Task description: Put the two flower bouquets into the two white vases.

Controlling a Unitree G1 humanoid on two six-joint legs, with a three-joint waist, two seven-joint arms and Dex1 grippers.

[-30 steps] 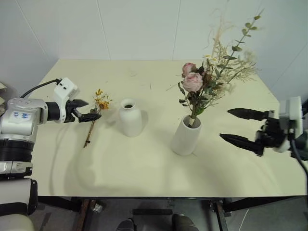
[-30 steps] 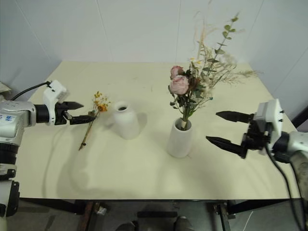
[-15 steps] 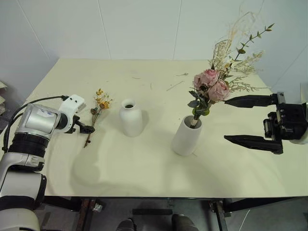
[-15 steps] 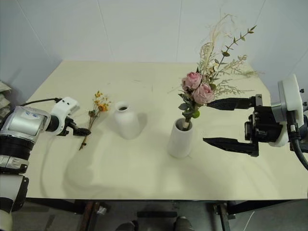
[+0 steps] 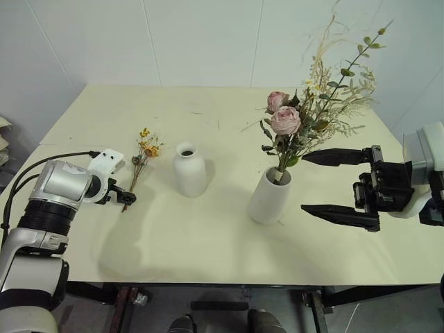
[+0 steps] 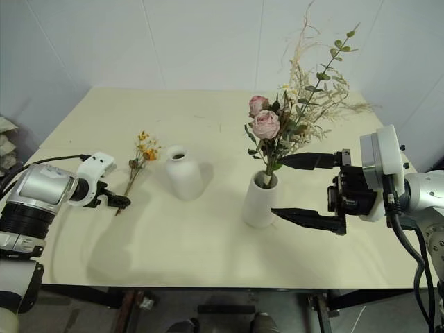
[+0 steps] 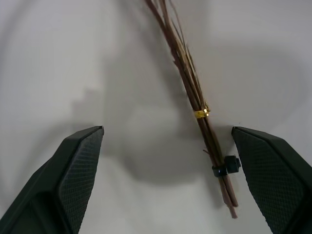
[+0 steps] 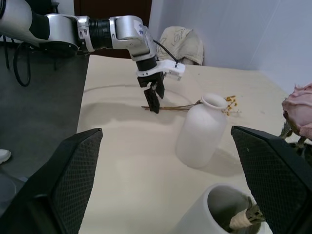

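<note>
Now, left gripper (image 7: 165,180): jaws wide apart and empty, tilted down over the stem end of the small yellow-orange bouquet (image 7: 195,97) (the nearer arm by far for this bunch).
Bunch relative to the jaws: its bound brown stems lie flat on the table (image 5: 208,236) between the two fingertips, close beside one finger and well off the other, so the gap is not centred on them.
Long axis: the stems run away from the jaws, roughly across the gripper's pointing line rather than along it; the flower heads (image 5: 147,147) lie at the far end, near the short narrow-necked vase (image 5: 189,170).
Judgement: a shift sideways to centre the stems, and perhaps a wrist roll, looks needed before closing.
Right gripper (image 5: 338,186): jaws spread wide, holding nothing, pointing level toward the rose bouquet (image 5: 305,118).
Rose bouquet: already standing in the tall white cylinder vase (image 5: 269,198), stems upright, just beyond the right fingertips.
Short vase: empty, well apart from the right jaws, beyond the left jaws past the flower heads.
</note>
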